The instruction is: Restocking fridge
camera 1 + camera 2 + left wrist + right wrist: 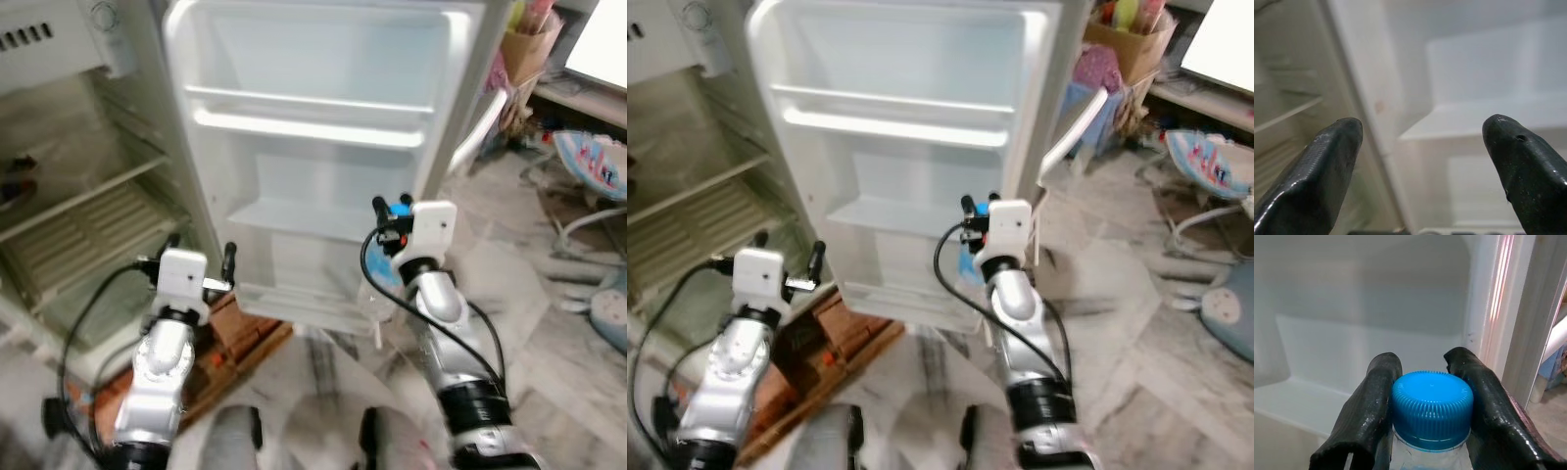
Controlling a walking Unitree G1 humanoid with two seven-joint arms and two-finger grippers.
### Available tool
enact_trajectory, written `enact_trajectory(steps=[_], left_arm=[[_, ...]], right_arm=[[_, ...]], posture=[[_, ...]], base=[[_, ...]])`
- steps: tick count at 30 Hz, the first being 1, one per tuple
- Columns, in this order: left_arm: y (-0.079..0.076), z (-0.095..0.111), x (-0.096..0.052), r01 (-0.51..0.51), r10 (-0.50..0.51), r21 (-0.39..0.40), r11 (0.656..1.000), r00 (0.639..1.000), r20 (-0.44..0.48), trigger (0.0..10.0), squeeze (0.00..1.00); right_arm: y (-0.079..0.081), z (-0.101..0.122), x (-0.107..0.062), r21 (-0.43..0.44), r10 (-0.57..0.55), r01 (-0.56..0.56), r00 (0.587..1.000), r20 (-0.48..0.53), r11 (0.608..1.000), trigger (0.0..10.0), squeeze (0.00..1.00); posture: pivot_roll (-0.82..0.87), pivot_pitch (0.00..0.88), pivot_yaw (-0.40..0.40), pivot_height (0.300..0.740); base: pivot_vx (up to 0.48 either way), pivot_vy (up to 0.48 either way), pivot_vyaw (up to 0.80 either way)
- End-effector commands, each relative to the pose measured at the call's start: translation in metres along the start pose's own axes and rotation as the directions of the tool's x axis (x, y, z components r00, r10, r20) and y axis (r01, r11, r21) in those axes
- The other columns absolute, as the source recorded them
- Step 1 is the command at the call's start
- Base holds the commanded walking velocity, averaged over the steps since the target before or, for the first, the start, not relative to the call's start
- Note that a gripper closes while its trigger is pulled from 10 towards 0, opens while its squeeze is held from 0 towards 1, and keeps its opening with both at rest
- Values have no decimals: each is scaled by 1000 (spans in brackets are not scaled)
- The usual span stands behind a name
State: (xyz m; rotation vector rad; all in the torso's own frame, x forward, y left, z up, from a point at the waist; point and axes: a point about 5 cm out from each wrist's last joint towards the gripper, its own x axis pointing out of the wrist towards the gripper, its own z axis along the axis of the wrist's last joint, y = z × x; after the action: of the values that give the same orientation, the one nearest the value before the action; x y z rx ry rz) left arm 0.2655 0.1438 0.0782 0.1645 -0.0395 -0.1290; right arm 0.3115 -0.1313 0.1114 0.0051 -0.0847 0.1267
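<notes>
Fridge cabinet [88,225], at the left: interior open to view, with a slatted wire shelf [83,235] and a plain shelf above it; a small dark item lies at the far left edge, too blurred to identify. Fridge door [313,147], swung fully open at centre: 3 white door shelves visible, the upper 2 holding nothing; the lowest sits behind the arms. Left gripper [201,259]: raised in front of the hinge line between cabinet and door, its 2 black fingers [1317,171] spread wide apart, holding and touching nothing. Left arm bent upward from the lower left, wrist level. Right gripper [1427,382]: its 2 fingers closed against either side of the blue ribbed cap of a clear bottle [1431,406], gripping it at the neck. The bottle hangs in front of the lower right part of the door, near the door's right edge. Right arm rises from the lower right, forearm angled up toward the door.
</notes>
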Motion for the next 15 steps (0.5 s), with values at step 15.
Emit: enact_trajectory(steps=[15], left_arm=[[13, -1, 1, -26, 26, 19, 999, 1000, -6, 10000, 0]], right_arm=[[-3, 15, 6, 10, -24, 23, 998, 63, 1000, 10000, 0]], posture=[[103, 0, 0, 653]], base=[[452, 0, 0]])
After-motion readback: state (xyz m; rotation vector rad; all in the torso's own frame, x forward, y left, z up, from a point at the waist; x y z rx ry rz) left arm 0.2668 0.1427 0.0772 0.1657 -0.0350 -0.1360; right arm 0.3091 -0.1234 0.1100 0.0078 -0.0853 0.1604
